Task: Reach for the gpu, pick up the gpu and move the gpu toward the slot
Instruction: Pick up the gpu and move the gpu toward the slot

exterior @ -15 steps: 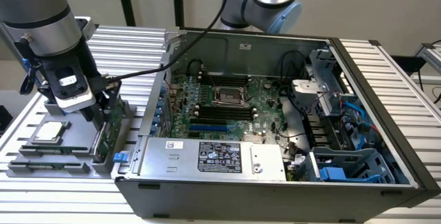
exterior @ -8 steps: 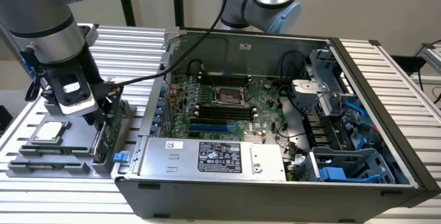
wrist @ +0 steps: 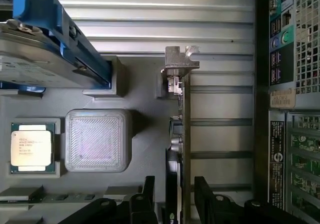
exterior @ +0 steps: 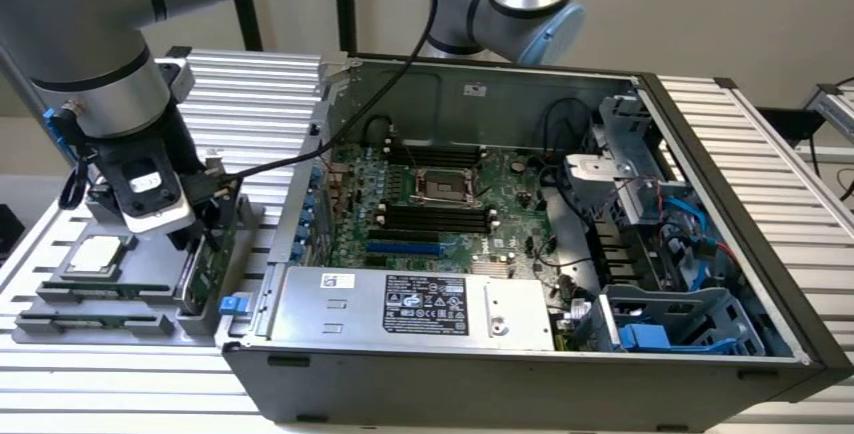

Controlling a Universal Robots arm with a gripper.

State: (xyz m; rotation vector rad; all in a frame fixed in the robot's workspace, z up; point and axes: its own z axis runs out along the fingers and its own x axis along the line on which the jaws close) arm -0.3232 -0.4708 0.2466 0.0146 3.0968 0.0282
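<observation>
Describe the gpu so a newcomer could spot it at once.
At the exterior view's left, beside the open computer case, sits a grey parts tray. The gpu stands on edge at its case side, straddled by the open claw. Unlike the flat square chip and blue-railed hard drive, it is a thin green board with a silver end bracket.

Your exterior view looks down at a slant from above the front of the open computer case (exterior: pixel 534 384). It sits far enough back to take in the whole case and the ribbed surface (exterior: pixel 267 84) around it. Your wrist view sits close and faces straight down past the claw (wrist: pixel 175 181) onto the grey tray (wrist: pixel 145 134). Both views share that tray, the square chip (wrist: pixel 31 147) lying in it, the gpu (wrist: pixel 186 134) standing on edge, and the case's end beside the tray.
</observation>
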